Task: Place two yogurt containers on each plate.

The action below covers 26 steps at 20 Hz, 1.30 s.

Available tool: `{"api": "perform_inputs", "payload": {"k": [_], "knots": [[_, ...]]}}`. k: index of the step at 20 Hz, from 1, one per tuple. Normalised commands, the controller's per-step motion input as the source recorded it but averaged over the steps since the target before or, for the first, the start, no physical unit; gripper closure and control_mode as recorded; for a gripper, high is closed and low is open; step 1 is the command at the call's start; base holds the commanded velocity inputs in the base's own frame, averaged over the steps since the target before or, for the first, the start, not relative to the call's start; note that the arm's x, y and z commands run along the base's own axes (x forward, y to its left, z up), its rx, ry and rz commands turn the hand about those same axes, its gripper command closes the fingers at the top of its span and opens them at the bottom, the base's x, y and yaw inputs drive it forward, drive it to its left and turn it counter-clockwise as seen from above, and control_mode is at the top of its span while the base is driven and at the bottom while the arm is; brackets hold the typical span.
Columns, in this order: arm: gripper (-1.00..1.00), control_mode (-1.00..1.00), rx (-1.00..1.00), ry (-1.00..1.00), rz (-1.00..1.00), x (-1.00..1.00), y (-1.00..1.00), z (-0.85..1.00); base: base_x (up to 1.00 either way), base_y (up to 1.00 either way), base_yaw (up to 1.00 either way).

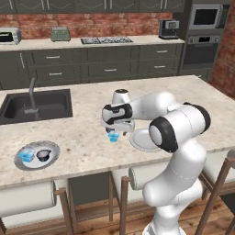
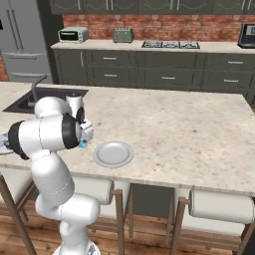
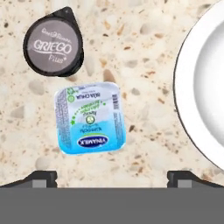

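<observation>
- Left base view: tool [image 1: 113, 133] hangs low at frame centre, over a light blue yogurt cup [image 1: 113, 137] on the worktop [image 1: 82, 133]. Empty plate [image 1: 143, 140] just right of it, partly behind the arm. At lower left a second plate [image 1: 36, 155] carries one blue cup [image 1: 26, 156] and one dark cup [image 1: 44, 155], near the worktop's front edge.
- Right base view: empty plate [image 2: 113, 154] sits left of centre; open stone to its right and behind, free room for moving.
- Hand view: jaws wide apart, holding nothing; fingertips [image 3: 40, 178] at the bottom corners. Blue cup [image 3: 89, 118] ahead of them and left of their midline; dark cup [image 3: 53, 41] upper left, close by; plate rim [image 3: 186, 105] at right.
- Risk, as I judge it: descending off-centre could let a fingertip nudge the dark cup or tip the blue one.
</observation>
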Motion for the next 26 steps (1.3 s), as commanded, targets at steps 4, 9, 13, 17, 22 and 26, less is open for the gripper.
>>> {"api": "perform_inputs", "payload": {"k": [4,9,13,17,22,26], "knots": [[-1.00,-1.00,0.00,-0.01,0.00,0.19,0.00,-0.19,0.00,0.00,0.00],[-1.00,-1.00,0.00,0.00,0.00,0.22,0.00,-0.19,0.00,0.00,0.00],[-1.00,-1.00,0.00,0.00,0.00,0.26,0.04,-0.12,0.00,0.00,0.00],[-1.00,-1.00,0.00,0.00,0.02,0.25,0.14,-0.09,0.00,0.00,0.00],[-1.00,-1.00,0.00,0.00,0.00,0.11,0.09,-0.10,0.00,0.00,0.00],[-1.00,-1.00,0.00,0.00,0.00,0.04,0.01,-0.20,0.00,0.00,0.00]]}}
